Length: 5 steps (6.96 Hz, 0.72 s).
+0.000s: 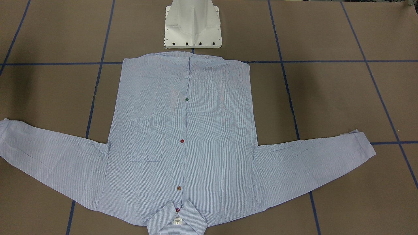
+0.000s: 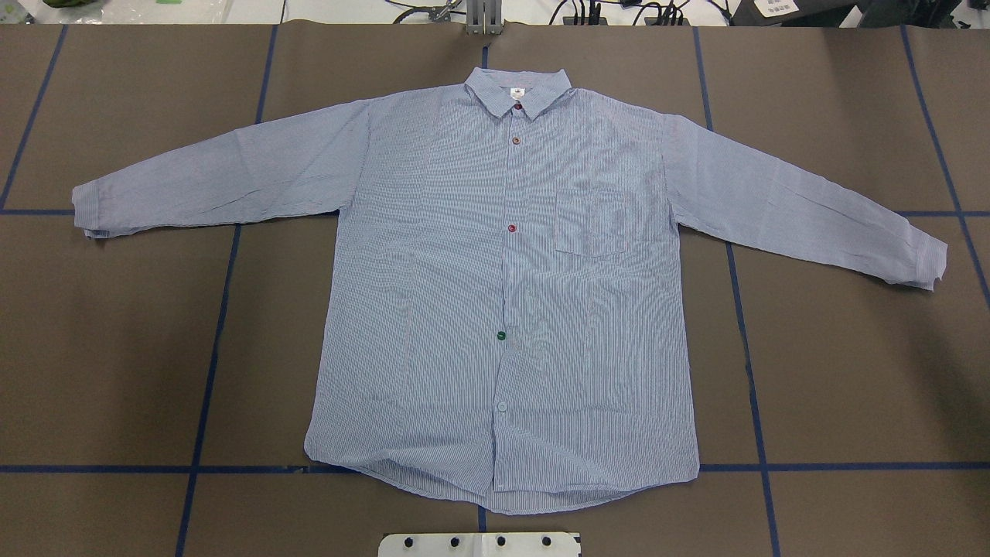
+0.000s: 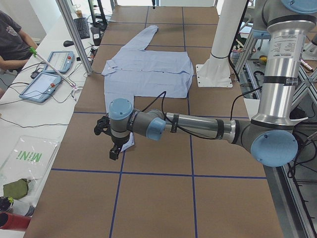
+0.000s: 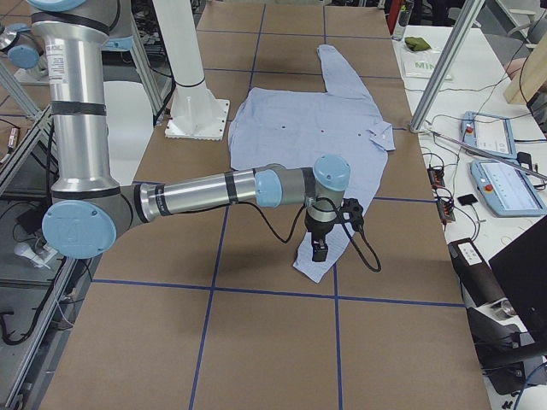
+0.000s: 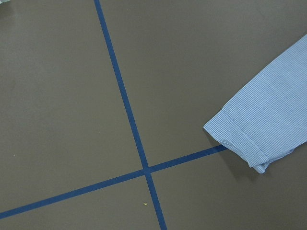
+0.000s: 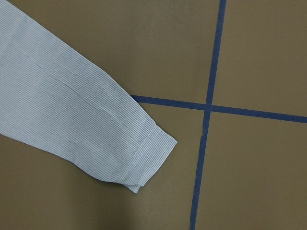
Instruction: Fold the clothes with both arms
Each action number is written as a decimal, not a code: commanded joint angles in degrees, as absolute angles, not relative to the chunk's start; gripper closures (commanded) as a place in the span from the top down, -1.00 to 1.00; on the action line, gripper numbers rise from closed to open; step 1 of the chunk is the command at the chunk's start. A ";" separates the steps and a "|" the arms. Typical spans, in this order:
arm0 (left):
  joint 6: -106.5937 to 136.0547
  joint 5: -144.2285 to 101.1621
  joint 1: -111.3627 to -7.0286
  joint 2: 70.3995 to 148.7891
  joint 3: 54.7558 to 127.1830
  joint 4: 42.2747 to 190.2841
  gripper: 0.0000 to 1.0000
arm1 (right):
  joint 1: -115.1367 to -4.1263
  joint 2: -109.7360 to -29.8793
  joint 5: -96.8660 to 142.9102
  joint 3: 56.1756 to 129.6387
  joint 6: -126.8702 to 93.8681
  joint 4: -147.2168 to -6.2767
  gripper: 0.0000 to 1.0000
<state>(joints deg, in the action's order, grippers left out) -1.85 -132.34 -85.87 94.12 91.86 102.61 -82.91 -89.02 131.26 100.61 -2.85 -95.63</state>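
One light blue, finely striped button-up shirt (image 2: pixel 433 294) is lying flat, front up, on the brown table (image 2: pixel 116 348), both sleeves spreading out. Five buttons (image 2: pixel 501 336) are showing. The black left gripper (image 3: pixel 115 150) is hanging over one cuff (image 5: pixel 240 139), the black right gripper (image 4: pixel 319 250) over the other cuff (image 6: pixel 148 158). Whether they are open or closed, I cannot tell.

"What sort of place was it?"

"A robotics lab. The silver-grey jointed left arm (image 3: pixel 198 126) reached over a brown table (image 2: pixel 116 348) gridded with blue tape (image 2: pixel 216 348), with a white mounting base (image 1: pixel 192 26) standing on it."

"What else showed that?"

"Aluminium frame posts (image 3: pixel 74 34), two teach pendants (image 3: pixel 43 85), a keyboard (image 3: pixel 81 27) and loose cables (image 3: pixel 17 101) along a white bench (image 3: pixel 15 134), with an operator (image 3: pixel 12 39) seated there."
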 commanded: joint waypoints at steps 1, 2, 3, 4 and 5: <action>-2.02 -132.63 -85.96 93.69 92.46 102.74 0.99 | -83.41 -89.47 131.22 100.98 -2.81 -95.62 1.00; -2.11 -132.10 -85.96 93.52 92.11 103.01 0.99 | -83.32 -89.39 130.96 100.55 -2.81 -95.54 1.00; -2.02 -132.62 -86.04 93.34 92.54 103.09 0.99 | -82.97 -88.78 130.96 103.68 -2.99 -95.54 1.00; -2.02 -132.37 -85.96 93.34 92.64 103.10 0.99 | -82.97 -89.47 131.31 103.88 -2.81 -95.62 1.00; -2.02 -132.71 -86.04 93.17 92.64 103.18 0.99 | -82.71 -90.78 132.70 102.23 -2.81 -94.32 1.00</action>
